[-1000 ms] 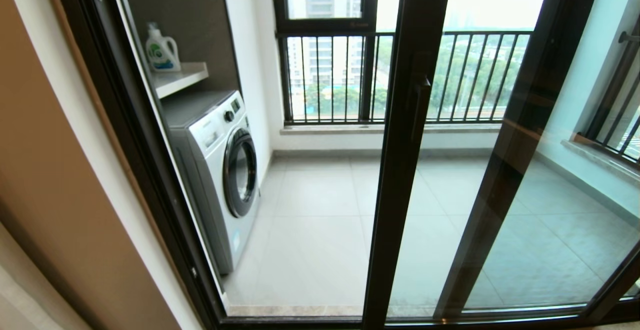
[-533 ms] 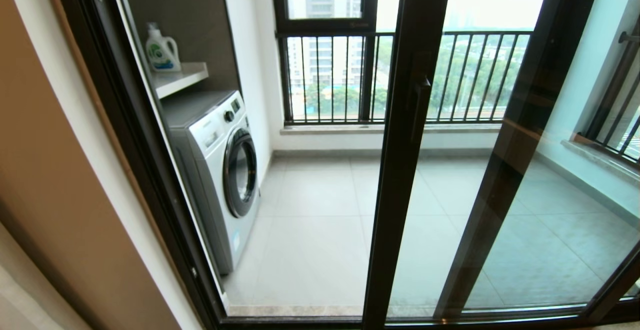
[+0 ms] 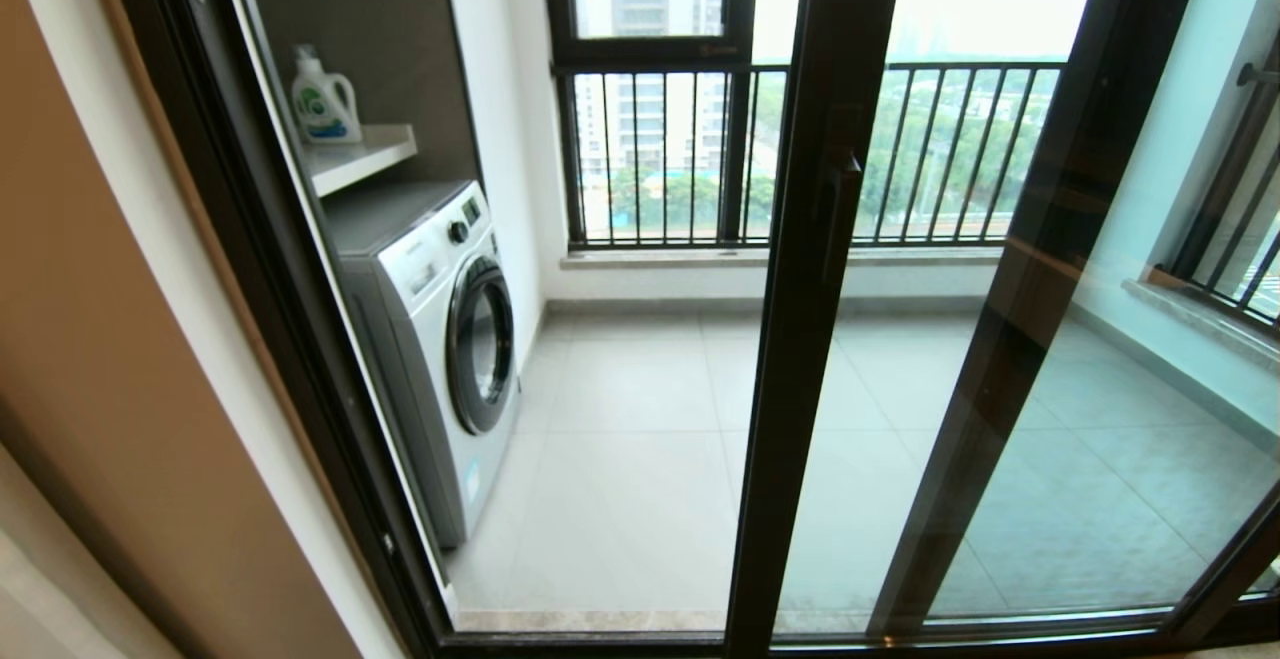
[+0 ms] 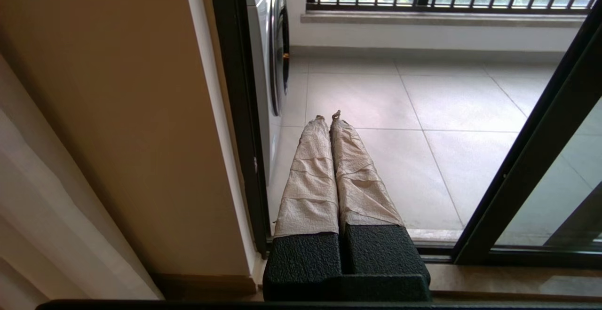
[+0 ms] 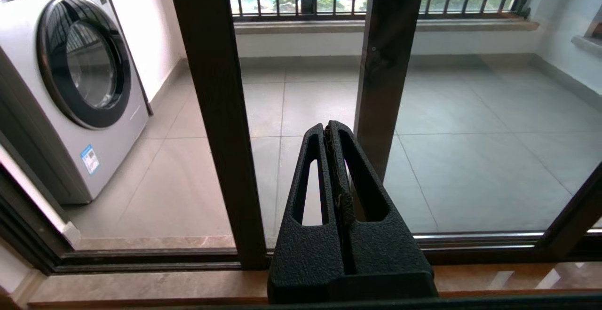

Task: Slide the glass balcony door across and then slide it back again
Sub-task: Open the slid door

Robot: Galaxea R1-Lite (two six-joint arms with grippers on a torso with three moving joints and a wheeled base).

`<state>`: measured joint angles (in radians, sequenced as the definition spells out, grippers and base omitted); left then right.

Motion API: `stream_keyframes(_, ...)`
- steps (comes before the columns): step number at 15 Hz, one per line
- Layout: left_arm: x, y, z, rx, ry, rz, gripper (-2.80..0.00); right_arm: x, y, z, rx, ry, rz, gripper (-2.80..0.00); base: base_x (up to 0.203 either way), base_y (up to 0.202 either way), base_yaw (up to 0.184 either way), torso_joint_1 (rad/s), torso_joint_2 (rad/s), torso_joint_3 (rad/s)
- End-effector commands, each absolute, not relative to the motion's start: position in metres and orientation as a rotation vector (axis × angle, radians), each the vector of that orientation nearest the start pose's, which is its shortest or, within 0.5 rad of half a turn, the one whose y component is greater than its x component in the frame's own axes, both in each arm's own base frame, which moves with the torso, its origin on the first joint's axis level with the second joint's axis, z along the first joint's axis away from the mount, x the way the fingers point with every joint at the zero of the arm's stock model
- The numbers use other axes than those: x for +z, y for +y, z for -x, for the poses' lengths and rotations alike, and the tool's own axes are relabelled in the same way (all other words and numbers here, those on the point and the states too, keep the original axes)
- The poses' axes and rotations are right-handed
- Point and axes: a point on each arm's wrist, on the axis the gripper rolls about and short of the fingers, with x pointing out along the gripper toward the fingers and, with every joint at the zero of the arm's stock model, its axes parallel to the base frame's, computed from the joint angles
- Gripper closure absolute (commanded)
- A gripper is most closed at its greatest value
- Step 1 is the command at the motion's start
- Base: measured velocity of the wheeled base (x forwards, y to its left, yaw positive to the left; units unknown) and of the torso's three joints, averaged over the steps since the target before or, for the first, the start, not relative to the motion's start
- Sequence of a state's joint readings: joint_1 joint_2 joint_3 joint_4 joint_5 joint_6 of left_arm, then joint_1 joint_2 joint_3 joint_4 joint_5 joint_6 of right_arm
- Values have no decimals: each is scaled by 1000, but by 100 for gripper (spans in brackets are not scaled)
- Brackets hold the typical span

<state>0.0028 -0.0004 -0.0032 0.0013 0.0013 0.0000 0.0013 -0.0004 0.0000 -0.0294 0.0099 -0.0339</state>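
The glass balcony door [image 3: 800, 359] stands partly slid across, and its dark upright carries a slim vertical handle [image 3: 841, 204]. An open gap lies to the left of that upright. Neither arm shows in the head view. My left gripper [image 4: 328, 116], fingers wrapped in beige tape, is shut and empty. It sits low by the left jamb [image 4: 235, 112] and points through the gap, with the door's upright [image 4: 531, 159] off to one side. My right gripper [image 5: 328, 126] is shut and empty, low before the glass beside the door's upright [image 5: 216, 112].
A second framed glass panel [image 3: 1040, 289] overlaps behind the door. On the balcony a washing machine [image 3: 440, 339] stands at the left under a shelf [image 3: 360, 154] holding a detergent bottle [image 3: 322, 99]. A railed window [image 3: 650, 159] closes the far side. The floor track [image 5: 141, 256] runs along the sill.
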Motion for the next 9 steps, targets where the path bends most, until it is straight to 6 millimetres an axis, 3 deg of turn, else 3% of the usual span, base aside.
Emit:
stream_keyframes(1, 76, 0, 23, 5, 0, 0, 0, 82, 0, 24, 13, -38, 35, 0, 0, 0, 0, 0, 0, 0)
stream_keyframes(3, 76, 0, 23, 5, 0, 0, 0, 116, 1, 25, 42, -54, 33, 0, 0, 0, 0, 0, 0, 0)
stream_keyframes(5, 76, 0, 23, 5, 0, 0, 0, 173, 1, 17, 68, -65, 33, 0, 0, 0, 0, 0, 0, 0)
stream_keyframes(7, 76, 0, 23, 5, 1, 0, 0, 223, 3, -4, 133, -55, 34, 0, 0, 0, 0, 0, 0, 0)
stream_keyframes(9, 76, 0, 23, 5, 2, 0, 0, 252, 5, -35, 220, -18, 34, 0, 0, 0, 0, 0, 0, 0)
